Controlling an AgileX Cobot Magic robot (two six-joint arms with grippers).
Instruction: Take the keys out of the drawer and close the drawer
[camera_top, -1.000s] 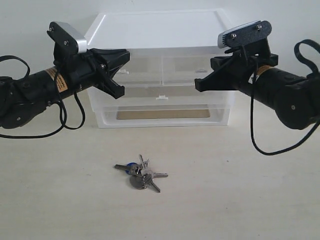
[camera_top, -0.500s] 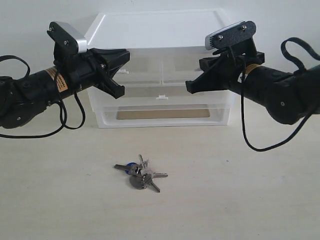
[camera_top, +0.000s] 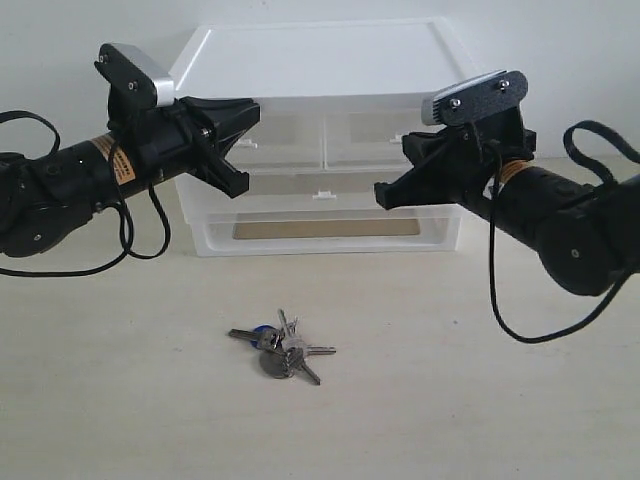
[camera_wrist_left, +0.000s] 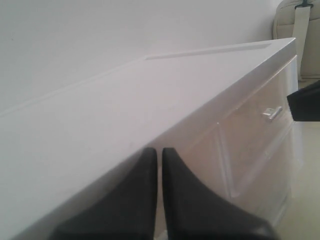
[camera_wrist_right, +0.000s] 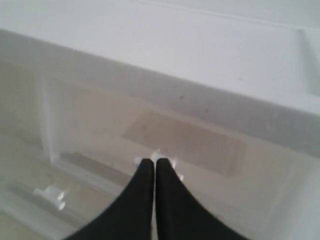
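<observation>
At the translucent white plastic drawer (camera_top: 365, 140) front, the shut, empty right gripper (camera_wrist_right: 154, 164) should next back away; silver metal keys (camera_top: 280, 345) lie out on the table (camera_top: 480, 400).

Keys (camera_top: 282, 348), small silver bunch on a ring with blue cap and round grey fob, lying flat and fanned on the counter (camera_top: 480, 400), in front of and apart from the cabinet (camera_top: 320, 60), drawer (camera_top: 355, 140), translucent white, cabinet's upper right, front level with the left-hand drawer (camera_top: 285, 140), apparently pushed in.

left tool (camera_wrist_left: 160, 152): jaws together | right tool (camera_wrist_right: 154, 162): jaws together
</observation>
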